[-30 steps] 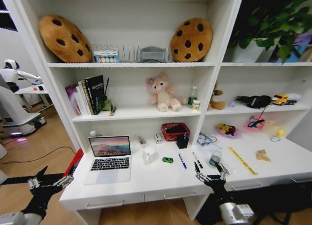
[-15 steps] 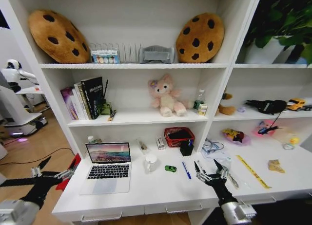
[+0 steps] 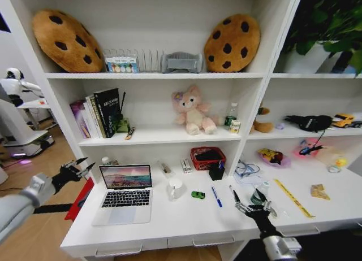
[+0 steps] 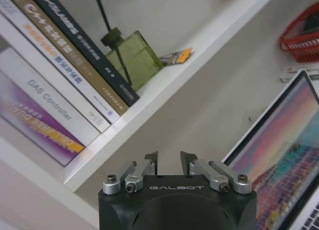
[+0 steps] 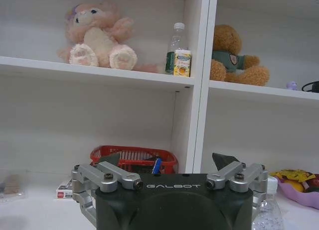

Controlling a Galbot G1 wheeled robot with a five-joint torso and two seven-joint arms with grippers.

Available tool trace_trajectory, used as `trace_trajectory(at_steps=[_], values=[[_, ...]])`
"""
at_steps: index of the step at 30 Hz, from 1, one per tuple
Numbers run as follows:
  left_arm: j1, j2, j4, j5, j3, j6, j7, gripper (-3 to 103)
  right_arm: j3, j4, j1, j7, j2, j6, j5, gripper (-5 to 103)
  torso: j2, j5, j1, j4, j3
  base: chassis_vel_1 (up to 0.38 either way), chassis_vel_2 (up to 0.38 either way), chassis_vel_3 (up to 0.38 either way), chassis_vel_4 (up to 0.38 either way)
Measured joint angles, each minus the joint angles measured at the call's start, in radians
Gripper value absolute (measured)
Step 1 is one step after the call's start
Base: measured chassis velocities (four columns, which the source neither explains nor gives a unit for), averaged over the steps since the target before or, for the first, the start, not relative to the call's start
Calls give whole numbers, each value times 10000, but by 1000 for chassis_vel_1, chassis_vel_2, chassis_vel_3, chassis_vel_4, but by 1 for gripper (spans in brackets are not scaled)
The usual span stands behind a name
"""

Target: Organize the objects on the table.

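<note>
Head view: my right end effector (image 3: 253,207) hovers well above the front of the worktop (image 3: 169,218), fingers spread wide and empty; a black pen (image 3: 233,192) lies just ahead of it toward the shelving, a small bottle (image 3: 259,194) just beside it on the outer side, the blue pen (image 3: 215,197) and green toy car (image 3: 197,195) farther inward. My left end effector (image 3: 75,168) is raised off the worktop's end, the silver laptop (image 3: 124,192) just inward of it. Left wrist view: left end effector (image 4: 171,166) narrowly parted, holding nothing, facing the books (image 4: 55,85) and laptop screen (image 4: 284,155). Right wrist view: right end effector (image 5: 169,166) wide, the red basket (image 5: 133,159) straight ahead, the bottle (image 5: 266,210) close at its flank. I judge the pen the likely target: align the fingers across its shaft, descend vertically, and avoid nudging the bottle.
</note>
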Motion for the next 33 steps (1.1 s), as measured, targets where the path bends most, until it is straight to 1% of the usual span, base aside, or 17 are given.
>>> trace_trajectory(at_steps=[1, 2, 3, 5, 6, 8, 10, 12, 13, 17, 25, 28, 29, 30, 31, 32, 33], values=[[-106, 228, 154, -37, 144, -34, 195, 24, -10, -34, 10, 0, 31, 1, -10, 100, 0, -2, -1, 2, 0, 0, 0, 0, 0], [-235, 571, 402, -100, 337, -87, 592, 19, -26, -95, 37, 0, 82, 5, -38, 100, 0, -1, -1, 3, -1, 0, 0, 0, 0], [-235, 571, 402, -100, 337, -87, 592, 19, -26, -95, 37, 0, 82, 5, -38, 100, 0, -1, -1, 3, -1, 0, 0, 0, 0], [-332, 1123, 879, -158, 490, -161, 1331, 8, -59, -265, 69, 0, 147, 43, -85, 100, 0, -2, -2, 5, -1, 0, 0, 0, 0], [-332, 1123, 879, -158, 490, -161, 1331, 8, -59, -265, 69, 0, 147, 43, -85, 100, 0, -2, -2, 5, -1, 0, 0, 0, 0], [-394, 1668, 1286, -192, 603, -196, 1756, 1, -76, -442, 87, -4, 169, 107, -152, 100, 2, -2, -3, 5, -1, 0, 0, 0, 0], [-430, 1933, 1458, -236, 648, -196, 1867, 0, -76, -514, 95, -4, 171, 125, -155, 100, 2, -2, -3, 5, -1, 0, 0, 0, 0], [-435, 2042, 1521, -240, 652, -185, 1873, 0, -76, -540, 100, -5, 171, 127, -153, 100, 2, -2, -2, 5, -2, 0, 0, 0, 0], [-433, 2317, 1662, -251, 655, -117, 1874, 0, -76, -604, 132, -7, 168, 130, -149, 100, 3, -2, -3, 4, -2, 0, 0, 0, 0], [-339, 2717, 1821, -204, 658, -46, 1844, 0, -151, -712, 257, -9, 168, 131, -162, 100, 2, -1, -3, 4, -2, 0, 0, 0, 0], [-279, 2736, 1856, -130, 592, 62, 1664, 0, -216, -784, 330, -7, 203, 128, -221, 100, 3, -1, -3, 4, -2, 0, 0, 0, 0], [-280, 2598, 1848, -268, 539, 116, 1526, 0, -220, -788, 326, -6, 205, 127, -249, 100, 3, -1, -3, 3, -2, 0, 0, 0, 0], [-288, 2396, 1714, -732, 441, 237, 1361, 0, -217, -788, 308, -7, 200, 127, -256, 100, 3, -2, -3, 4, -2, 0, 0, 0, 0], [-288, 2396, 1714, -732, 441, 237, 1361, 0, -217, -788, 308, -7, 200, 127, -256, 100, 3, -2, -3, 4, -2, 0, 0, 0, 0], [-328, 1940, 1177, -1644, 289, 411, 994, 0, -195, -789, 300, -4, 199, 125, -251, 100, 3, 3, -3, 1, -3, 0, 0, 0, 0], [-328, 1940, 1177, -1644, 289, 411, 994, 0, -195, -789, 300, -4, 199, 125, -251, 100, 3, 3, -3, 1, -3, 0, 0, 0, 0], [-329, 1408, 690, -2344, 206, 614, 561, 0, -170, -789, 295, 6, 197, 116, -229, 100, 2, -2, -3, 3, -3, 0, 0, 0, 0]])
